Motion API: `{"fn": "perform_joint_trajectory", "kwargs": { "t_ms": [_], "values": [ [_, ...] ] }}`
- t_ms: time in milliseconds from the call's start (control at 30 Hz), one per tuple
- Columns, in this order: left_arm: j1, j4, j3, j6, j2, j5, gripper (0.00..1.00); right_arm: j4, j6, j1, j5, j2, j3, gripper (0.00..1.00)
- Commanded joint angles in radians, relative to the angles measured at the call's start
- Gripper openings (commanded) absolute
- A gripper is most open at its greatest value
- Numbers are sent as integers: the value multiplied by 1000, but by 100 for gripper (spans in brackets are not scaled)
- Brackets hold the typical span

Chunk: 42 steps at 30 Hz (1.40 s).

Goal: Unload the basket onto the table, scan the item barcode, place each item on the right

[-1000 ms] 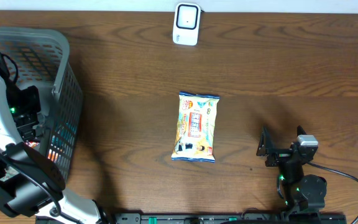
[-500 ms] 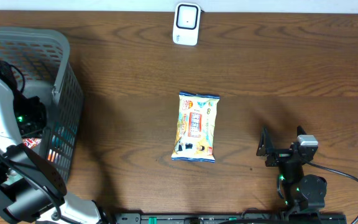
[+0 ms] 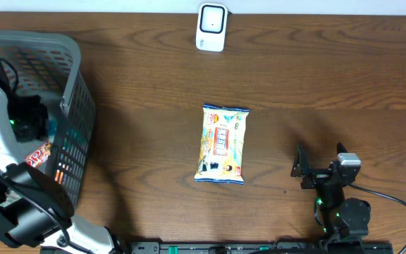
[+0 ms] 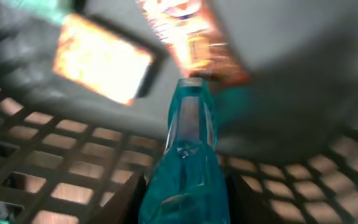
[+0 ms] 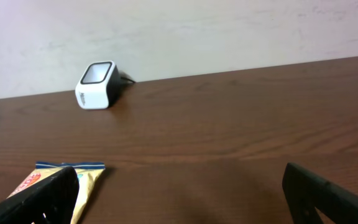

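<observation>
My left gripper (image 3: 32, 121) is down inside the grey basket (image 3: 74, 77), shut on a teal packet (image 4: 185, 155) that sticks out from between the dark fingers (image 4: 124, 205). A sliver of teal shows beside the gripper in the overhead view. The white barcode scanner (image 3: 211, 27) stands at the table's far edge, also seen at the left of the right wrist view as the scanner (image 5: 97, 84). My right gripper (image 3: 304, 169) rests open near the front right, with nothing between its fingers (image 5: 42, 199).
A yellow snack bag (image 3: 222, 143) lies flat at the table's middle, well to the left of my right gripper. Orange-red packets (image 4: 101, 59) lie on the basket floor, one visible as a red packet (image 3: 39, 153) below the left gripper.
The left gripper has shut on the teal packet and shifted a little toward the far side inside the basket. The right arm has not moved.
</observation>
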Motion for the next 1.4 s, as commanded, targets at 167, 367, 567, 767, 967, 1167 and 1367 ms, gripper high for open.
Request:
{"fn": "perform_joint_trajectory", "kwargs": {
  "t_ms": [167,367,567,767,967,1167,1367],
  "values": [
    [-2,31,229,45,-215,17,7,-4,-15,3,4,0,-2,99],
    [-2,146,230,43,-415,82,8,-4,-15,3,4,0,-2,99],
    [-55,180,230,45,-515,218,8,-4,-15,3,4,0,-2,99],
    [-313,169,222,82,-488,243,8,-4,-15,3,4,0,-2,99],
    [-514,77,221,111,-414,145,8,-4,-15,3,4,0,-2,99],
    [-664,-146,214,105,-306,-8,8,-4,-15,3,4,0,-2,99],
    [-764,-156,87,-5,-240,-23,8,-4,-15,3,4,0,-2,99]
  ]
}}
